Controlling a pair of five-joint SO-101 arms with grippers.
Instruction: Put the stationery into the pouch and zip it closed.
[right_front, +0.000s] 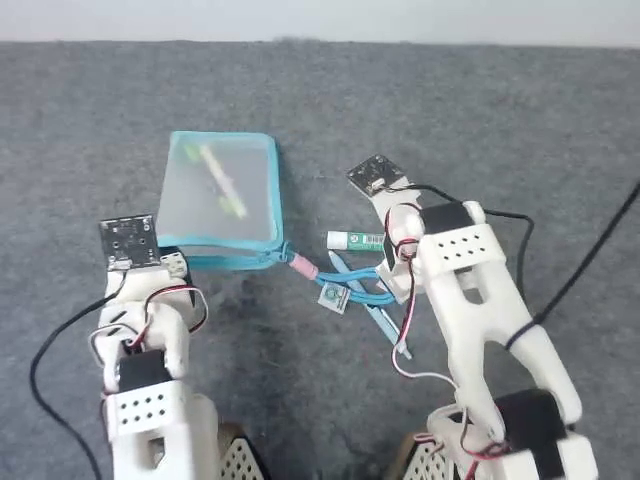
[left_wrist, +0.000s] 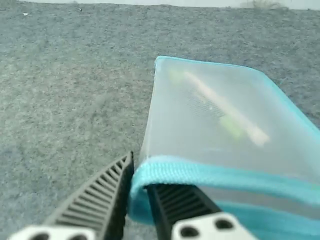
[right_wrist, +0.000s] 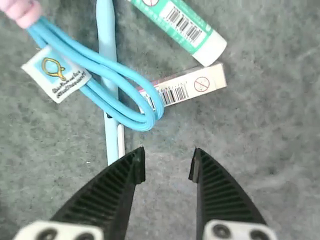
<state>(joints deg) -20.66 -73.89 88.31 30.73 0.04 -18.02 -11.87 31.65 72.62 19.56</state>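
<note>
Grey, felt-like cloth covers the counter (right_front: 480, 120), with a pale wall along its far edge. Left of centre lies the pouch (right_front: 222, 195), a frosted see-through one with blue trim. Inside it a green-and-white pen (right_front: 222, 180) rests at a slant (nothing else can be made out through the plastic). The left end effector (left_wrist: 141, 180) is pinched narrowly on the pouch's near trimmed edge, one finger on each side of the blue band. Whether the zip is open I cannot tell.

From the pouch's near right corner a pink bead (right_front: 302, 267) leads to a looped blue cord (right_wrist: 142, 120) carrying a small tag (right_wrist: 56, 74). The cord lies across a light blue pen (right_wrist: 106, 20) and touches a small barcoded box (right_wrist: 187, 87). Just beside the box lies a green-and-white glue stick (right_wrist: 177, 22). These three are on the counter, right of the pouch and outside it.

The right end effector (right_wrist: 167, 160) hangs over the bare cloth just near of this cluster, fingers partly open and holding nothing.
</note>
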